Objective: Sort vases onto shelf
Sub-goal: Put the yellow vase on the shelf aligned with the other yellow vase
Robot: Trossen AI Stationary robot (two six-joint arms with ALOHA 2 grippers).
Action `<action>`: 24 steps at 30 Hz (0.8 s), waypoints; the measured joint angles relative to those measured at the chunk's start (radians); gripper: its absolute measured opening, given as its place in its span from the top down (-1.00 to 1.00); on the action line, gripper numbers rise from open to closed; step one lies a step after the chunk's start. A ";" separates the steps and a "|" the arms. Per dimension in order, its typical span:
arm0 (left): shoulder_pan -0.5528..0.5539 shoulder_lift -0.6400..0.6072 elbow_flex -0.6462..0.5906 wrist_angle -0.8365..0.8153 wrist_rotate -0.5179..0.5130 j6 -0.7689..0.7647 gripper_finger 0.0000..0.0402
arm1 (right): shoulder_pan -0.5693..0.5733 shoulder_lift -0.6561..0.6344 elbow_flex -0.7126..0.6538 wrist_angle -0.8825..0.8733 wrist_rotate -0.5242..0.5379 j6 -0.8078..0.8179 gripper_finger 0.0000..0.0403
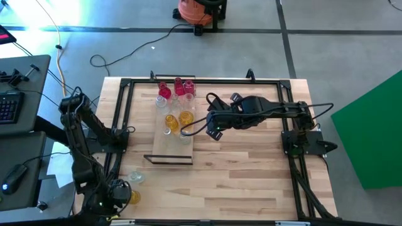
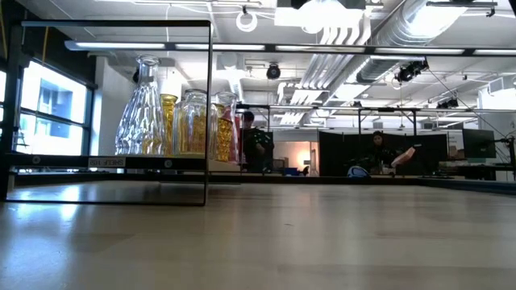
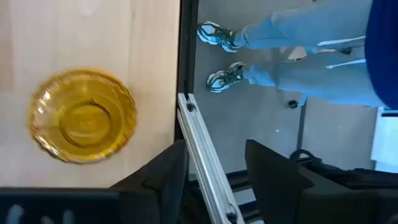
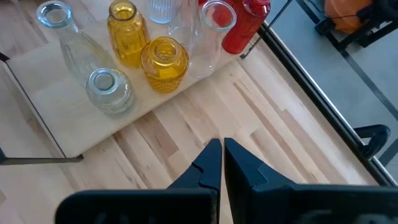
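The left gripper, fingers spread, hovers at the table's seven o'clock corner beside an amber vase, probably lining up a pickup. The right gripper, fingers pressed together, waits at three o'clock of the shelf, where the other vases cluster by colour.

Vases on shelf

Left gripper low at the table's near-left corner — jaws apart; right gripper mid-table, jaws closed.

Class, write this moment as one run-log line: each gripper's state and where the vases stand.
left gripper: open, near yellow vase | right gripper: shut, beside shelf | two vases off shelf
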 joint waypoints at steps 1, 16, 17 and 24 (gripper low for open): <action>0.004 0.000 0.000 -0.003 0.000 0.013 0.18 | 0.000 0.000 0.000 0.000 0.001 -0.009 1.00; 0.074 0.000 0.000 0.097 0.007 0.196 -0.08 | 0.000 0.000 0.000 0.000 0.008 -0.048 1.00; 0.078 0.000 0.000 0.105 0.005 0.208 -0.07 | 0.002 0.000 0.000 -0.001 0.008 -0.044 1.00; 0.109 0.000 0.001 0.055 0.003 0.182 -0.05 | 0.017 0.000 0.000 -0.001 0.015 -0.030 1.00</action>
